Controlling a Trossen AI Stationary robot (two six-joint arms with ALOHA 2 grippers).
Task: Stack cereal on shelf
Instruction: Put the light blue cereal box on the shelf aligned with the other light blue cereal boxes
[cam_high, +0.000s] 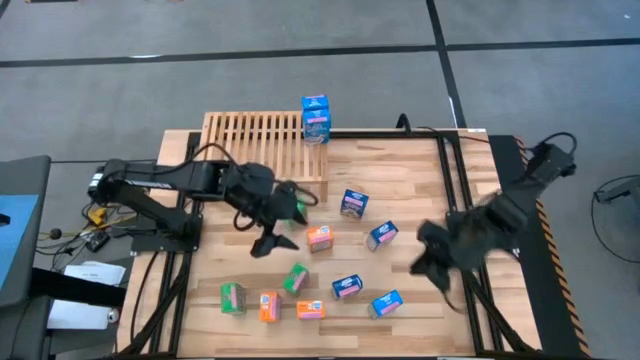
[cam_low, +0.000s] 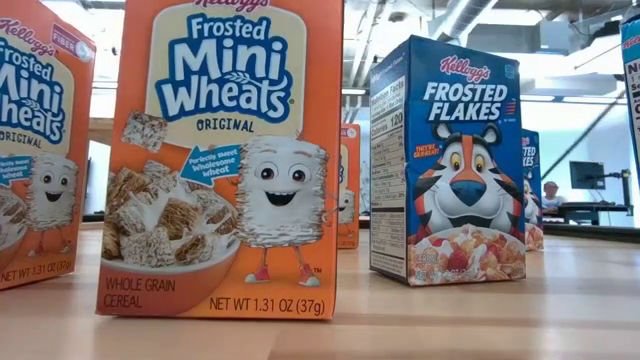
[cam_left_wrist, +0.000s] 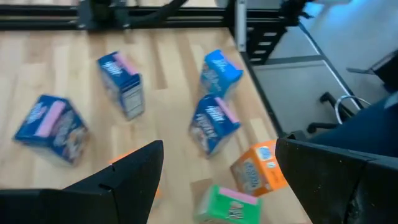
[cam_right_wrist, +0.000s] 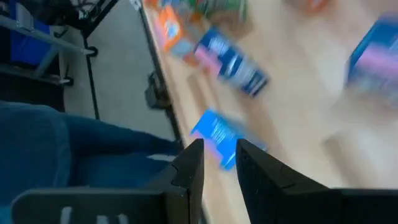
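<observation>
The shelf (cam_high: 258, 140) is a light slatted rack at the table's far left. Two blue cereal boxes stand on its right end. Several blue, green and orange boxes lie scattered on the table, among them an orange box (cam_high: 319, 238) and blue boxes (cam_high: 352, 203) (cam_high: 382, 235). My left gripper (cam_high: 287, 218) hovers open near the table's middle. A green box (cam_left_wrist: 227, 205) shows low between its wide-spread fingers, and no touch shows. My right gripper (cam_right_wrist: 219, 168) hangs at the table's right side, blurred, with a narrow gap and nothing between its fingers.
A row of boxes lies by the near edge: green (cam_high: 232, 297), orange (cam_high: 269, 306) (cam_high: 310, 310), blue (cam_high: 347, 287) (cam_high: 385, 303). The low view is filled by an upright orange box (cam_low: 225, 160) and a blue box (cam_low: 450, 165). Black frame rails (cam_high: 450, 170) run along the table's right side.
</observation>
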